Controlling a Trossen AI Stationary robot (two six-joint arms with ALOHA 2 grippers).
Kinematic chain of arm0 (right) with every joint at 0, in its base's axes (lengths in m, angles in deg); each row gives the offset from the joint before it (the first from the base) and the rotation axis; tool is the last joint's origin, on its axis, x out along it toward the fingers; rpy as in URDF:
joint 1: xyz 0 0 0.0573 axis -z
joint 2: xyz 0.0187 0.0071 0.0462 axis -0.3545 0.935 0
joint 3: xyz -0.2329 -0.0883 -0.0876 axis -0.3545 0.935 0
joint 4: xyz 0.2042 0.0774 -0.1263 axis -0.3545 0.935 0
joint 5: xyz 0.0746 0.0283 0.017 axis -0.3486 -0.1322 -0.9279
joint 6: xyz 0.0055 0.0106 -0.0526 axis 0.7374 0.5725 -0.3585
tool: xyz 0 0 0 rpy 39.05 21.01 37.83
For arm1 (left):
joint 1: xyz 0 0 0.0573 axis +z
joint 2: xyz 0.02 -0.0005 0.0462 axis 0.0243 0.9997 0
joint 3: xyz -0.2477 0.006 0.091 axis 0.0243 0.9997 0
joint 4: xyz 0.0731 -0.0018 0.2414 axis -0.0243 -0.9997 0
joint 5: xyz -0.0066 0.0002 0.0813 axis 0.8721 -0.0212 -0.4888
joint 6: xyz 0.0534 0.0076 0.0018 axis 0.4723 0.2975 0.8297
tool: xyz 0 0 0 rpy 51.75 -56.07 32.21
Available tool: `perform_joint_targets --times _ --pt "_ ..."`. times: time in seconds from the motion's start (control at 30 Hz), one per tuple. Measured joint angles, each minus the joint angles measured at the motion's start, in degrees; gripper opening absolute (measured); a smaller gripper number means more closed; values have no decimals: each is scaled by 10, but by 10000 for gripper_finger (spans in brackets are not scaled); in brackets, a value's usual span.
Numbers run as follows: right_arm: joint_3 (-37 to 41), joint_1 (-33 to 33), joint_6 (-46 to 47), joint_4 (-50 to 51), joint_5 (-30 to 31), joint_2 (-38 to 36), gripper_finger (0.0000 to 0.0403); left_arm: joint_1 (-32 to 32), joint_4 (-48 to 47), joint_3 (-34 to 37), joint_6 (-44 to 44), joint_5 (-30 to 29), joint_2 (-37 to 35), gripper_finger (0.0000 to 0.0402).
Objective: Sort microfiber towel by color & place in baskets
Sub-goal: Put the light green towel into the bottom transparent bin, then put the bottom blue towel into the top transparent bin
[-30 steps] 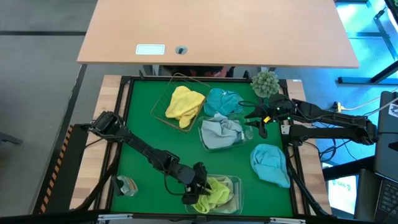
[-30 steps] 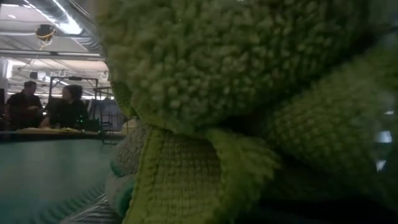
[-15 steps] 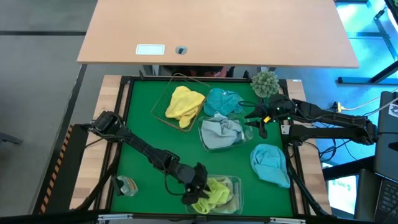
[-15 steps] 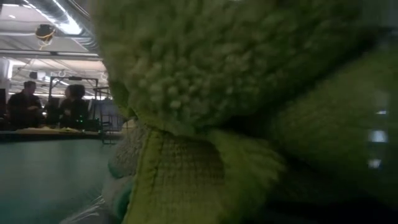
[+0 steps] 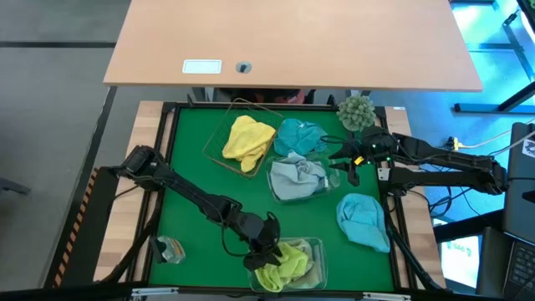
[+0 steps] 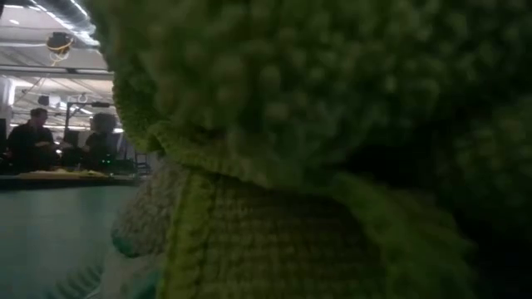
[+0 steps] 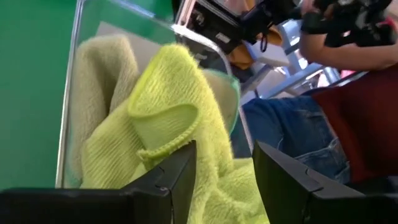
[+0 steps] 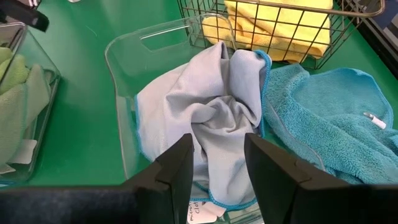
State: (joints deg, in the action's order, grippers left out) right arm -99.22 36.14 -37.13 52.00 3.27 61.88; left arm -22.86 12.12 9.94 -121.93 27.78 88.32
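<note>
Right now my left gripper hovers at the near edge of the green table, fingers spread with nothing between them, just over the lime towels heaped in the clear tub there. My right gripper waits near the right edge, fingers parted and empty, beside the middle clear tub holding pale blue cloths. Toward the far edge, the wire basket holds a yellow towel — a teal one lies against it. Another blue towel lies loose by the right edge.
</note>
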Motion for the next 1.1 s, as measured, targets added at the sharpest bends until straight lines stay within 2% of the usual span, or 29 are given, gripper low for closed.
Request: perform_joint_targets --times 0.13,0.47,0.63,0.87,1.0,1.1 --pt "0 0 0 -1 0 0 145 3 -10 0 3 3 -17 149" --pt "-9 0 0 7 -7 0 145 3 -8 0 -1 62 -39 148" --pt "-47 0 8 15 -71 0 145 20 14 0 27 61 -39 148" --pt "-76 0 84 24 -146 0 145 88 36 0 74 44 -40 148" --pt "-76 0 126 82 -207 0 145 127 37 0 74 43 -40 149" --pt "-76 -8 162 146 -219 0 145 148 37 0 74 42 -40 149"
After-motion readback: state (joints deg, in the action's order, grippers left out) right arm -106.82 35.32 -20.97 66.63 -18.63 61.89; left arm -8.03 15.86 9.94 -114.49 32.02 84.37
